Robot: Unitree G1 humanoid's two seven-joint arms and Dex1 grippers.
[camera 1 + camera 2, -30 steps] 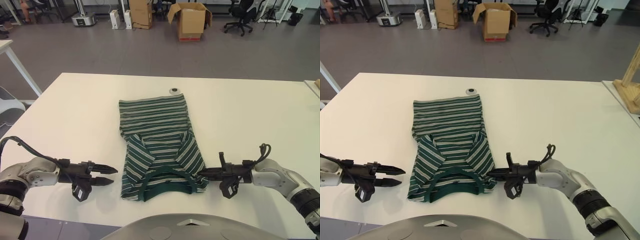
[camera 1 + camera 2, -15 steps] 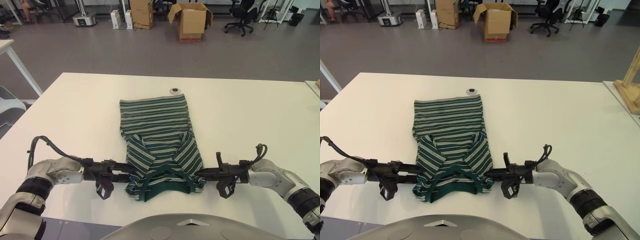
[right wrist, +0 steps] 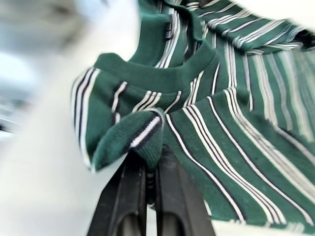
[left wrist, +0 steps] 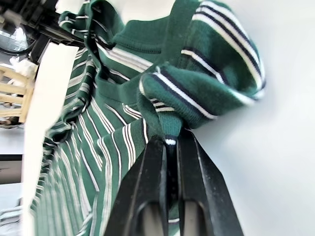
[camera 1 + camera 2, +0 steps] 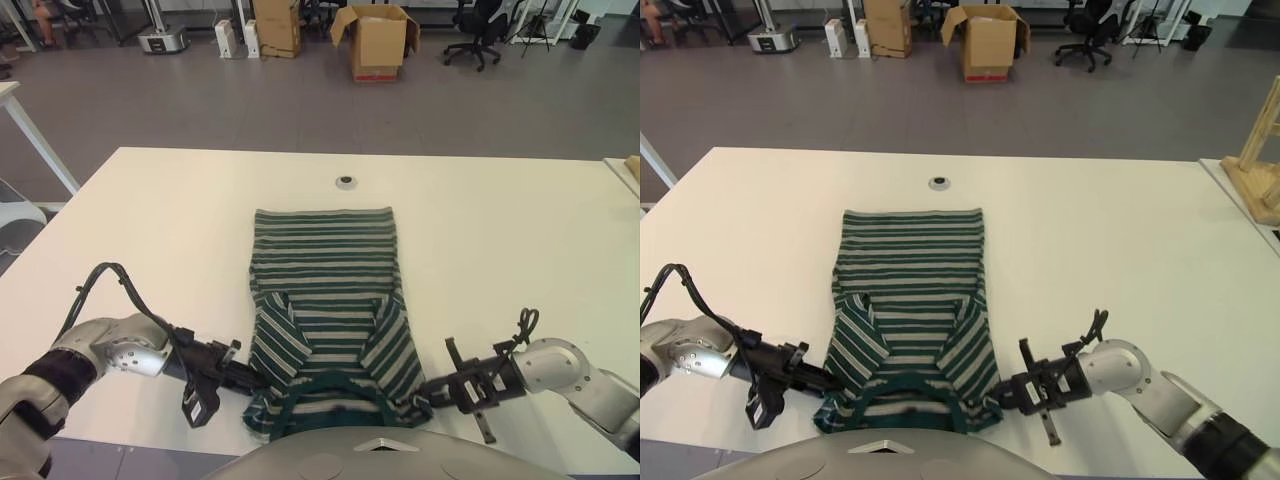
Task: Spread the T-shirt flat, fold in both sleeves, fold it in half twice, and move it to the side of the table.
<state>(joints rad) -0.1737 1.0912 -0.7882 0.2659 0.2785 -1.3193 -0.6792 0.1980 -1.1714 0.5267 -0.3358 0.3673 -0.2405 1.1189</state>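
Nearest you: your left gripper (image 4: 170,143) is pinched tight on a bunched fold at the near left corner of the T-shirt (image 5: 325,290), beside the collar. Your right gripper (image 3: 150,158) is clamped the same way on the near right corner. Both sit low at the near edge of the table (image 5: 150,220), fingers pointing inward toward each other. The T-shirt lies mid-table, collar end near, hem far, both sleeves folded in over the chest. Its near corners are bunched and its far half is flat. Past the hem a small round cap (image 5: 345,181) sits in the tabletop, apart from the cloth. Far off on the floor you have a cardboard box (image 5: 378,40) and an office chair (image 5: 480,25).
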